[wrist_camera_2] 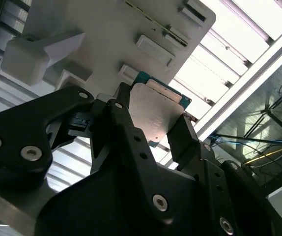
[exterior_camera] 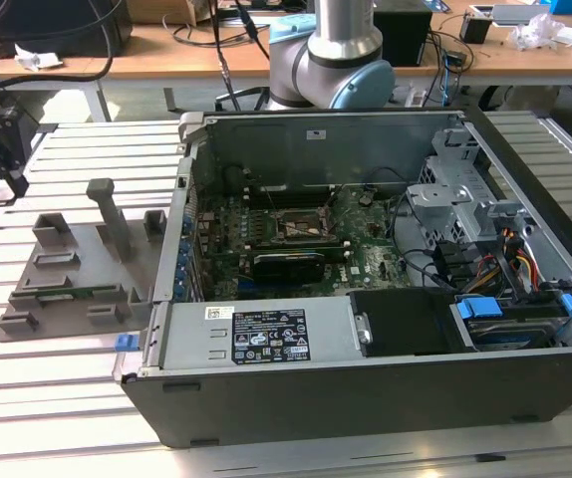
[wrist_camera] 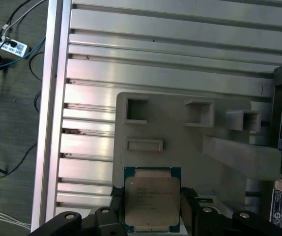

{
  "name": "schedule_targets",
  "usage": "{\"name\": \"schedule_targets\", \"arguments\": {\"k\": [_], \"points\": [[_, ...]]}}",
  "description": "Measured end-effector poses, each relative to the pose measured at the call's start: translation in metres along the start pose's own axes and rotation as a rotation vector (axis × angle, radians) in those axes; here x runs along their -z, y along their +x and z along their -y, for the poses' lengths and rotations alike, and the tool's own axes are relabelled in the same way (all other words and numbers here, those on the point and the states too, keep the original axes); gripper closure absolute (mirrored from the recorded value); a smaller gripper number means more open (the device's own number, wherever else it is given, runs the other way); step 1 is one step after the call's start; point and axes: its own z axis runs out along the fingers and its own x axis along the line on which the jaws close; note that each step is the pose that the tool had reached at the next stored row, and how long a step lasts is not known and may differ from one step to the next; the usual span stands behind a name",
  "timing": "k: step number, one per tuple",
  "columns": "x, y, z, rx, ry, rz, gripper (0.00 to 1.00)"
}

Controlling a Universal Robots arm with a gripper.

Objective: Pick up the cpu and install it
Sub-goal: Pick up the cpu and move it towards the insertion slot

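Observation:
The cpu (wrist_camera: 152,199), a flat square chip with a silvery-grey top and a blue-green rim, sits between my two black fingers. My gripper (wrist_camera: 152,202) is shut on the cpu, one finger on each of two opposite edges. In the second wrist view the cpu (wrist_camera_2: 155,110) shows from its other side, with the gripper (wrist_camera_2: 153,125) closed around it. It hangs above the grey holder tray (wrist_camera: 180,128), clear of the tray's surface. The black square socket (exterior_camera: 301,224) lies open on the motherboard inside the computer case (exterior_camera: 366,299), far to the exterior view's right of the tray.
The grey holder tray (exterior_camera: 77,269) lies on the slatted aluminium table (exterior_camera: 47,398), with a tall post (exterior_camera: 112,214) and a green circuit strip (exterior_camera: 67,292). The case's drive cage (exterior_camera: 455,189) and cables (exterior_camera: 515,259) fill its right side. The arm's base (exterior_camera: 331,55) stands behind the case.

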Motion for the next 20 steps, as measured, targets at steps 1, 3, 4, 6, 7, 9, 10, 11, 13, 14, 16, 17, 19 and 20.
{"name": "schedule_targets", "arguments": {"k": [1,3,4,6,7,9,10,11,13,14,16,17,19,20], "points": [[0.0019,-0.0001,0.0,0.0,0.0,0.0,0.45],[0.0047,-0.0001,0.0001,0.0,-0.0001,0.0001,0.45],[0.006,-0.0002,0.0001,0.0,0.0,0.0,0.45],[0.0092,-0.0003,0.0001,0.0,0.0,0.0,0.45],[0.0113,-0.0003,0.0002,0.0,0.0,0.0,0.45],[0.0148,-0.0004,0.0002,0.0,0.0,0.0,0.45],[0.0183,-0.0005,0.0003,0.0,0.0,0.0,0.45],[0.0203,-0.0006,0.0003,0.0,0.0,0.0,0.45],[0.025,-0.0007,0.0004,0.0,-0.0001,0.0,0.45],[0.027,-0.0008,0.0004,0.0,0.0,0.0,0.45],[0.031,-0.0009,0.0004,0.0,0.0,0.0,0.45],[0.0329,-0.001,0.0005,0.0,0.0,0.0,0.45],[0.0379,-0.0011,0.0005,0.0,0.0,0.0,0.45],[0.0405,-0.0012,0.0006,0.0,-0.0001,0.0001,0.45]]}}
